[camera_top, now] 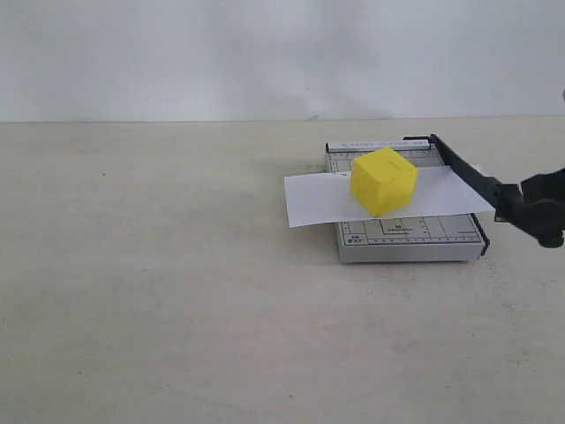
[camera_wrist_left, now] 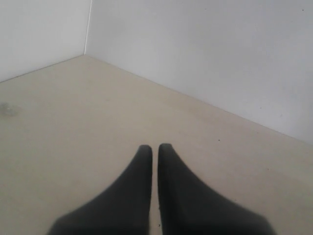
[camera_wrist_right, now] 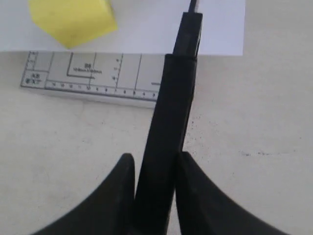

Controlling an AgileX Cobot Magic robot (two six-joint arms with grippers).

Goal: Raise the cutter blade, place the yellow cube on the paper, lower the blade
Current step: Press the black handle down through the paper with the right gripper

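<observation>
The yellow cube (camera_top: 383, 180) rests on the white paper (camera_top: 313, 200), which lies across the grey cutter board (camera_top: 406, 237). The black cutter blade (camera_top: 463, 168) slopes up from its hinge at the board's far corner to its handle at the right. My right gripper (camera_top: 516, 201) is shut on that handle, holding it above the table. In the right wrist view the handle (camera_wrist_right: 168, 132) runs between the fingers of the right gripper (camera_wrist_right: 155, 159), with the cube (camera_wrist_right: 73, 19), paper (camera_wrist_right: 146, 29) and board (camera_wrist_right: 93, 73) beyond. My left gripper (camera_wrist_left: 154, 147) is shut on nothing, away from the board.
The beige table (camera_top: 177, 309) stretches left and in front of the board. A white wall (camera_top: 265, 53) stands behind. The left wrist view takes in only table (camera_wrist_left: 73, 122) and a wall corner (camera_wrist_left: 88, 29).
</observation>
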